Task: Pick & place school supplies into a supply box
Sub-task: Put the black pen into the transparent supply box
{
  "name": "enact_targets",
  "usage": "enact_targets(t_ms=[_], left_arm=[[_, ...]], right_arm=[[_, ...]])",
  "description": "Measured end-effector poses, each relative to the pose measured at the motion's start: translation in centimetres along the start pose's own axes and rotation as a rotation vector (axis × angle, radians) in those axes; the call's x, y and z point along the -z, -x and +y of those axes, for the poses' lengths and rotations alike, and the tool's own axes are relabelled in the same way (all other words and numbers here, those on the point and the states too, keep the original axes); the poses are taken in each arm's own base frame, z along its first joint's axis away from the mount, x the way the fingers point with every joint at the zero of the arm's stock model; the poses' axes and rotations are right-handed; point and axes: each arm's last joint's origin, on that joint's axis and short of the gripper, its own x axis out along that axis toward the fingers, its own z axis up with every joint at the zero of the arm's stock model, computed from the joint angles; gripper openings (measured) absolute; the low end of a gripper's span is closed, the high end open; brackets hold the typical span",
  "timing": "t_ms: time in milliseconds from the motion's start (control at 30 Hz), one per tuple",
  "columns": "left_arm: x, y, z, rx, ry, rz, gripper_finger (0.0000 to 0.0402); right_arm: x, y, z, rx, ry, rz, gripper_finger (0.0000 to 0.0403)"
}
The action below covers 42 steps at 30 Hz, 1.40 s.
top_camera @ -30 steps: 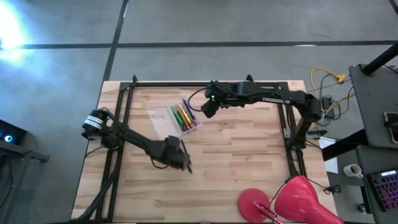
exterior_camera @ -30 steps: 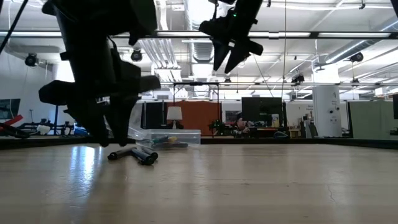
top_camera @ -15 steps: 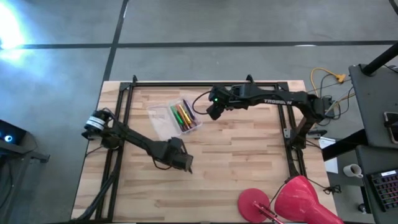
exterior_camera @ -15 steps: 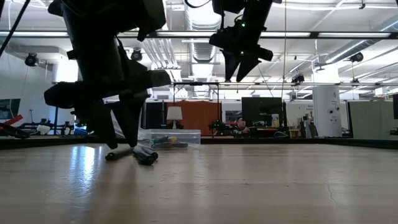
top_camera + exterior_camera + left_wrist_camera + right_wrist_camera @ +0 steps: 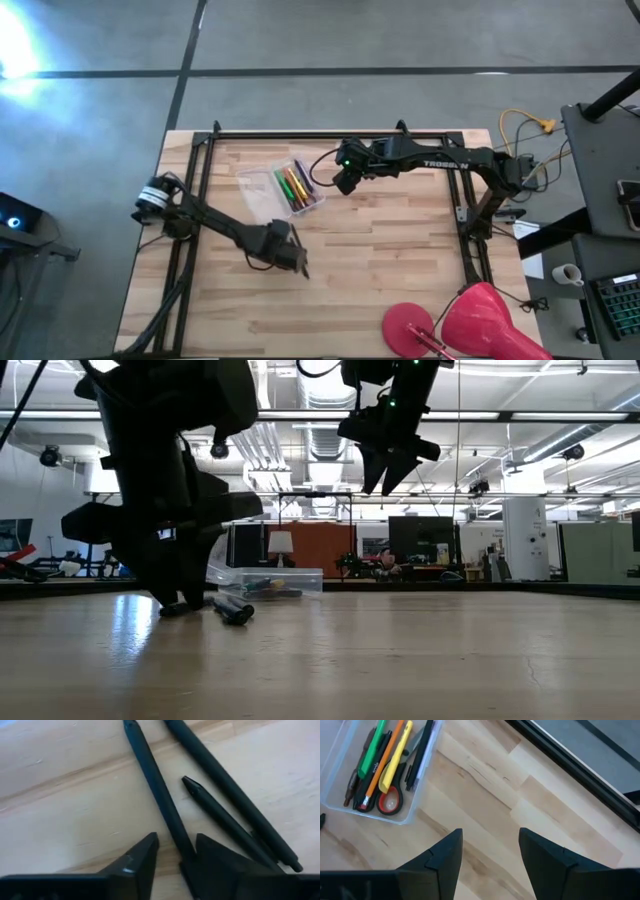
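The clear supply box point(image 5: 285, 188) lies open at the table's far middle. It holds green, orange, yellow and dark pens and the red-handled scissors point(image 5: 390, 801). Three black pens point(image 5: 220, 775) lie flat on the wood nearer the front and also show in the low view point(image 5: 235, 612). My left gripper point(image 5: 295, 262) is down at the table, open, with its fingers on either side of one black pen point(image 5: 155, 785). My right gripper point(image 5: 342, 182) is open and empty. It hangs high above the table just right of the box. My left gripper comes from above with its fingers across the black pen's shaft point(image 5: 181, 842), which lies flat on the table. The shaft runs close along one finger point(image 5: 210, 855). I cannot tell whether that finger touches it.
A red dome lamp point(image 5: 470, 320) stands at the near right corner. A black frame point(image 5: 200, 180) runs along the table's left, far and right sides. Yellow-tipped cables point(image 5: 545, 125) lie off the table's right. Bare wood lies between the box and the lamp.
My left gripper has come down onto the table over the black pens, staying open. My right gripper has moved a little toward the table's right edge, away from the box, still high and open.
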Motion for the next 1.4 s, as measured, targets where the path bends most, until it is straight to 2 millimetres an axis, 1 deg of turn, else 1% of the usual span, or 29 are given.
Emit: enact_targets(t_ms=[67,167,200,267,333,400,467,500,567,700,767,833,900,1000,1100,1200,1267,1333,1400], left_arm=[[-0.2,-0.1,0.1,-0.008,0.001,0.023,0.0088],[-0.3,-0.1,0.0,-0.01,-0.026,0.027,0.0025],[-0.3,-0.1,0.0,-0.007,-0.035,0.03,0.0017],[-0.3,0.1,-0.2,-0.001,-0.05,0.056,0.0017],[0.0,0.7,-0.5,0.017,-0.089,0.083,0.0018],[0.9,1.7,-1.1,0.055,-0.127,0.092,0.0014],[2.0,3.2,-1.9,0.13,-0.133,0.138,0.001],[2.4,4.1,-1.9,0.153,-0.125,0.128,0.001],[2.5,5.8,-2.1,0.204,-0.076,0.069,0.001],[1.4,8.2,-2.0,0.337,0.113,-0.129,0.001],[0.5,9.6,-1.8,0.423,0.222,-0.247,0.001],[-1.1,10.1,-1.3,0.446,0.329,-0.368,0.001],[-3.1,10.0,-0.8,0.431,0.406,-0.463,0.001],[-6.5,9.4,-0.2,0.385,0.484,-0.528,0.0011],[-9.8,8.4,0.4,0.321,0.519,-0.532,0.0026],[-13.1,6.8,1.9,0.24,0.542,-0.513,0.0035],[-15.0,5.7,2.7,0.251,0.574,-0.463,0.0034],[-16.2,4.6,3.5,0.268,0.579,-0.398,0.0033],[-16.9,3.8,4.0,0.285,0.59,-0.353,0.0033]], right_arm=[[0.0,0.0,0.0,0.0,0.0,0.0,0.0187],[0.0,0.0,0.0,0.0,0.0,0.001,0.0187],[0.0,0.0,0.0,0.0,0.001,0.003,0.0187],[0.2,0.1,-0.1,0.008,0.008,0.015,0.0187],[0.3,0.3,-0.2,0.013,0.015,0.026,0.0187],[0.5,0.8,-0.4,0.015,0.018,0.029,0.0187],[0.5,1.4,-0.7,0.011,0.008,0.022,0.0187],[0.5,1.7,-0.9,0.01,0.0,0.016,0.0187],[0.4,2.5,-1.2,0.009,-0.023,-0.007,0.0187],[0.4,4.5,-2.1,-0.004,-0.118,-0.066,0.0187],[0.3,5.4,-2.6,-0.005,-0.165,-0.1,0.0187],[0.3,6.4,-3.1,-0.013,-0.204,-0.132,0.0187],[0.3,7.2,-3.5,-0.025,-0.237,-0.156,0.0187],[0.3,7.8,-3.7,-0.04,-0.259,-0.171,0.0187],[0.4,8.0,-3.7,-0.048,-0.303,-0.171,0.0187],[0.6,7.7,-3.4,-0.05,-0.353,-0.158,0.0187],[0.9,7.3,-3.3,-0.039,-0.372,-0.135,0.0187],[1.2,6.9,-3.1,-0.034,-0.377,-0.112,0.0187],[1.6,6.6,-3.0,-0.02,-0.37,-0.094,0.0187]])
